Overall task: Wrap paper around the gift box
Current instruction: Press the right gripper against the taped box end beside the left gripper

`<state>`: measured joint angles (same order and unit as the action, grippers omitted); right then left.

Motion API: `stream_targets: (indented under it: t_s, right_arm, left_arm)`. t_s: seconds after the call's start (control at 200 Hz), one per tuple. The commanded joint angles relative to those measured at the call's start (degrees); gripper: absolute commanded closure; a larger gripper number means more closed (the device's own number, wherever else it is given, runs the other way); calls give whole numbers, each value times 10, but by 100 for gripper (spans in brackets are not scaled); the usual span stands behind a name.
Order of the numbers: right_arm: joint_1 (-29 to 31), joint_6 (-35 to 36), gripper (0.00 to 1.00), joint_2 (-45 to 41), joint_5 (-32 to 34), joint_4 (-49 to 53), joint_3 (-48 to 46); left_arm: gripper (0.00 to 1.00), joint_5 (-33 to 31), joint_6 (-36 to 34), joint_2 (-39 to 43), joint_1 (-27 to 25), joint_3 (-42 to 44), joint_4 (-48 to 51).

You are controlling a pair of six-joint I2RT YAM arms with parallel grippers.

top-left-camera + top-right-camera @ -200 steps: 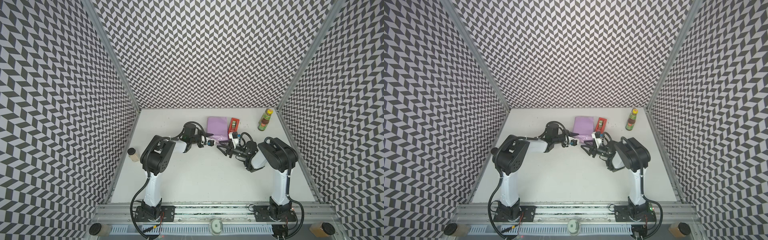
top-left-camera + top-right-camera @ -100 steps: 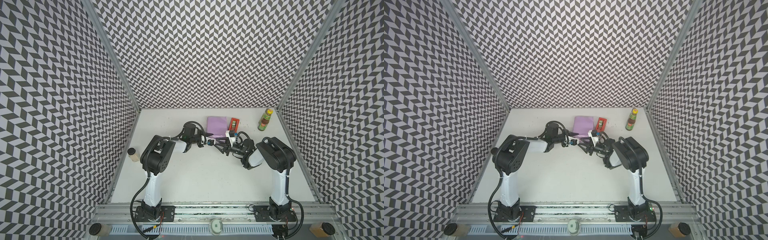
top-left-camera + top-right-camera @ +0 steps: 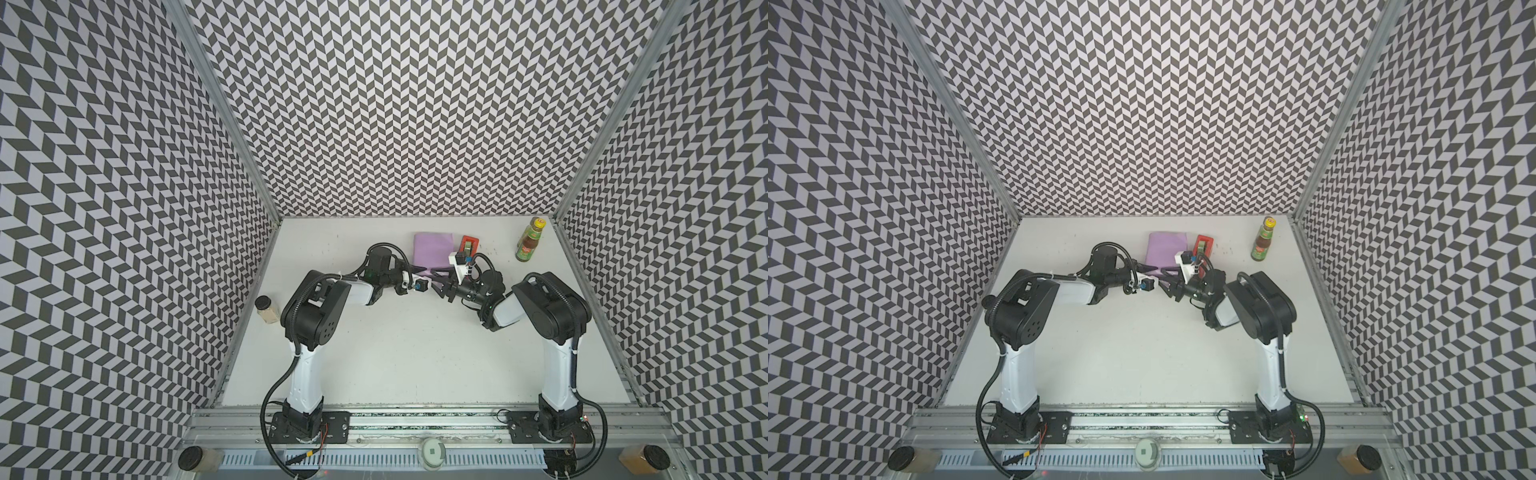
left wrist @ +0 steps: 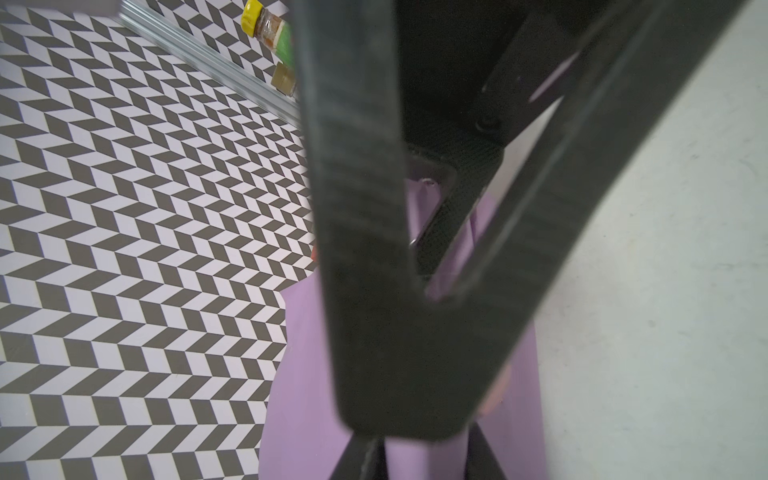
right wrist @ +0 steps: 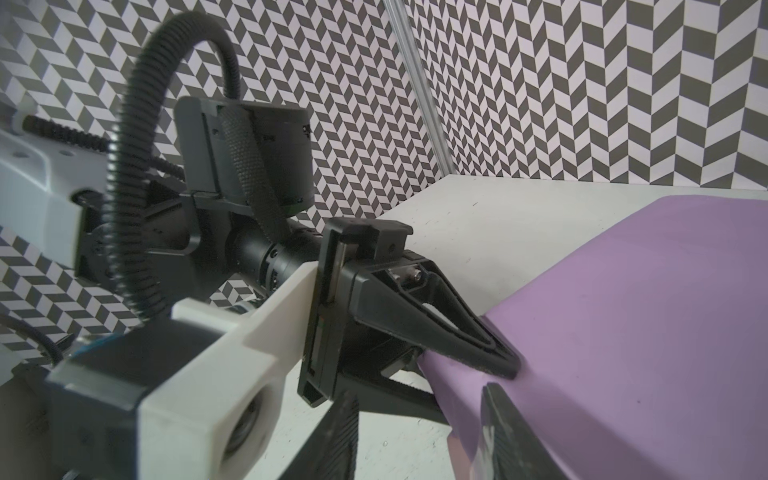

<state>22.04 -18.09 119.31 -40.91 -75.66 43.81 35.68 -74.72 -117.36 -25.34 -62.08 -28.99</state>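
Boxed in by chevron walls (image 3: 415, 104) on three sides, with a pale surface (image 3: 415, 353) below. Since a second ago, one real change: swung in toward the left claw (image 5: 498, 370), the right claw (image 3: 441, 286), now almost nose to nose with it at the near corner of the paper (image 3: 432, 249). No shift on the left side: pinched shut on that lilac corner, one finger on top and one underneath. On the right, fingers apart either side of the same corner; cannot tell whether clamped on it or merely straddling it. No sight of the gift box itself; judged to sit under the lilac paper just beyond both claws. Reads as a second hold being taken at this end, so probably folding or smoothing next, with no seal seen yet. Just past the right claw, a red tape dispenser (image 3: 469, 245); farther out to its side, a sauce bottle (image 3: 528, 245) with yellow cap and green-and-red label, lettering too small to read. Well off behind the left claw, a lidded jar (image 3: 266, 309), no label legible. No other writing made out.
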Motion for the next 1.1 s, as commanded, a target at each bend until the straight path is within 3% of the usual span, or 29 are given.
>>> stream_targets:
  t_s: [0.0,0.2,0.561,0.851,1.097]
  right_arm:
    - [-1,0,52,4,32,30,18]
    - [-3,8,52,-1,56,108,39]
    - [-11,0,51,-33,84,120,29]
    - [-18,-16,46,-64,73,124,23]
    - [-35,-57,35,-76,39,107,12]
  left_arm:
    - [71,-34,-2,-37,5,9,90]
    - [72,-34,-2,-38,5,8,90]
    - [72,-34,-3,-39,5,7,93]
    - [72,-33,-3,-39,5,6,94]
    - [72,-32,-3,-38,5,6,95]
